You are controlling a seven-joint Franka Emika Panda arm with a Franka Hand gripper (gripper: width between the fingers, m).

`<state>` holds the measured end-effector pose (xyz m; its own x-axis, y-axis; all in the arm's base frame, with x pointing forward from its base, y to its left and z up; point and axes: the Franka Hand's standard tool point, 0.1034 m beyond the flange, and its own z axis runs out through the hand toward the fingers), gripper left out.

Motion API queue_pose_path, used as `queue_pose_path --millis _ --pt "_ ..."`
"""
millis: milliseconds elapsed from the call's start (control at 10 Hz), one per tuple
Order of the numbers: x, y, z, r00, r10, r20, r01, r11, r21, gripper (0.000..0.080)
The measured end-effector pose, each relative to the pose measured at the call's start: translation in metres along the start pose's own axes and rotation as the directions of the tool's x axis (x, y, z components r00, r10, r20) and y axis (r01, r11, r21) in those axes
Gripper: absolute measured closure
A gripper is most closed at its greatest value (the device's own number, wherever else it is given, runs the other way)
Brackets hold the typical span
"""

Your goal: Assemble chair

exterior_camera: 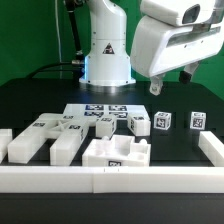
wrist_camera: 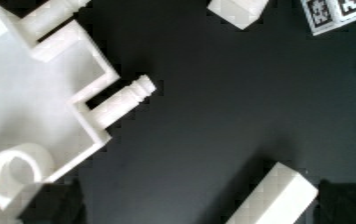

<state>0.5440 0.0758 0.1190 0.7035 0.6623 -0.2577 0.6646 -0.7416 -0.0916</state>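
Note:
The chair lies in loose white parts on the black table. Long bars (exterior_camera: 45, 137) lie at the exterior view's left. A flat slab with raised edges (exterior_camera: 116, 155) sits near the front. Three small tagged blocks (exterior_camera: 162, 121) stand towards the right. My gripper (exterior_camera: 172, 81) hangs well above those blocks, open and holding nothing. In the wrist view a big white piece with pegs (wrist_camera: 36, 88) fills one side. A white bar (wrist_camera: 274, 195) lies on the table below, between my dark fingers (wrist_camera: 40, 205), and my gripper (wrist_camera: 196, 216) is empty.
The marker board (exterior_camera: 84, 109) lies flat in the middle, in front of the robot base (exterior_camera: 105, 60). A low white border rail (exterior_camera: 110, 181) runs along the front and up the right side (exterior_camera: 211, 150). Another white piece (wrist_camera: 242, 10) and a tag (wrist_camera: 328, 12) show in the wrist view.

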Motion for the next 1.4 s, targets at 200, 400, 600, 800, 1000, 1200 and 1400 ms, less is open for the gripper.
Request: queue_pose_path --millis 200,400,600,800,1000,1200,1400 --pt "0.0 0.0 0.0 1.0 0.0 0.0 0.0 1.0 0.0 0.015" --pt "0.0 0.0 0.0 1.0 0.0 -0.001 0.0 1.0 0.001 0.015" --pt "0.0 0.0 0.0 1.0 0.007 -0.001 -0.007 1.0 0.002 0.015" --pt "-0.004 0.005 0.004 1.0 0.029 -0.003 -0.029 1.0 0.005 0.015" --pt "-0.007 0.022 0.008 0.994 0.108 -0.024 -0.108 0.994 -0.002 0.015" --pt "-0.008 0.035 0.009 0.98 0.194 -0.04 -0.195 0.981 -0.009 0.015" --pt "-0.006 0.032 0.009 0.95 0.309 -0.039 -0.31 0.951 -0.004 0.015"
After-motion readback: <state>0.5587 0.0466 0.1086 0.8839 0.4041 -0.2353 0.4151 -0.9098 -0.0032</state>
